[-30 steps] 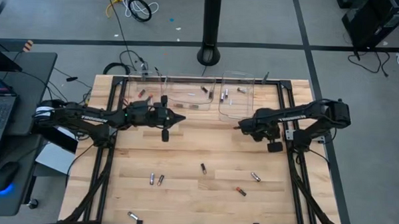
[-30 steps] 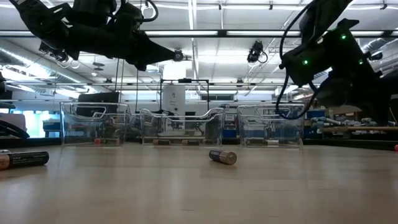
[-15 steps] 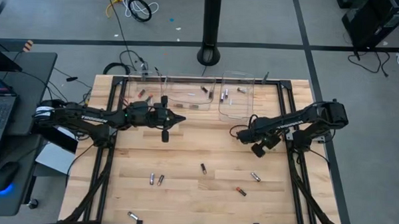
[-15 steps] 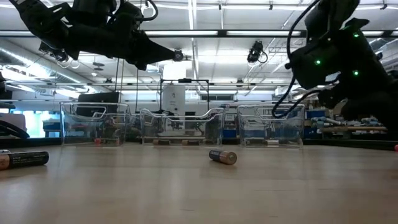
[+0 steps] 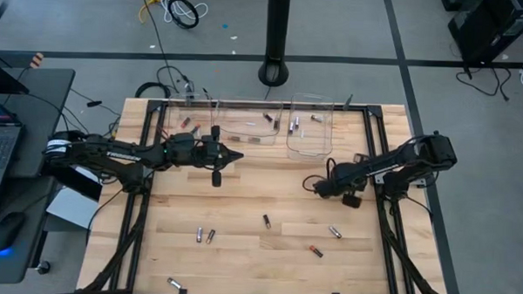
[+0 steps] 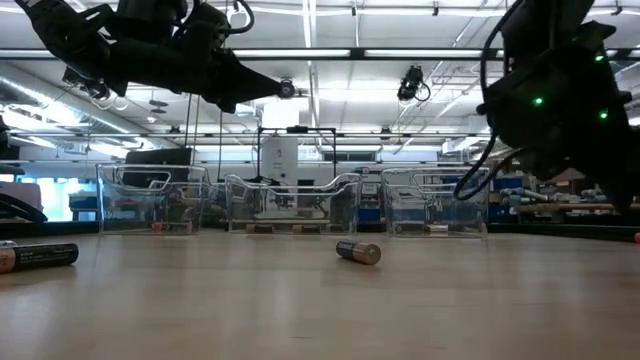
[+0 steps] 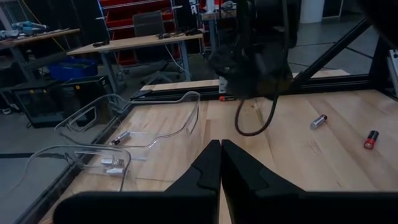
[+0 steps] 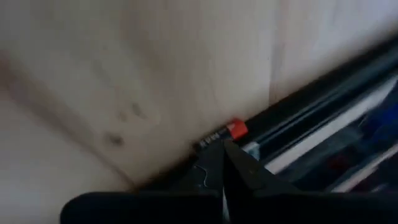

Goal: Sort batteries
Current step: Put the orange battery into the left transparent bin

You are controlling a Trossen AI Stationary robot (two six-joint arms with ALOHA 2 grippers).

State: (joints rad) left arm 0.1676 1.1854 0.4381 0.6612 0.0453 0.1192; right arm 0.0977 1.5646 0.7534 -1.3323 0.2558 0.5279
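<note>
Several small batteries lie loose on the wooden table: one [image 5: 266,220] near the middle, a pair [image 5: 205,236] to its left, two [image 5: 334,231] [image 5: 315,250] to its right and one [image 5: 176,284] at the near edge. My left gripper [image 5: 240,156] hovers shut, pointing level, in front of the bins. My right gripper [image 5: 315,185] is shut and empty, tipped downward above bare wood at the right, close to a loose battery by the right rail. In the right wrist view a red-ended battery [image 8: 222,132] lies beside a dark frame rail beyond the fingertips [image 8: 224,158].
Three clear plastic bins [image 5: 186,120] [image 5: 245,120] [image 5: 310,131] stand along the far edge, with batteries inside. Black frame rails [image 5: 382,182] run down both sides of the table. In the low view one battery [image 6: 358,252] lies mid-table and another [image 6: 40,255] at the left.
My right gripper has moved toward the table's near edge and sunk a little, rolling about its own axis as it went; it stayed shut. My left gripper has kept still. No battery has moved.
</note>
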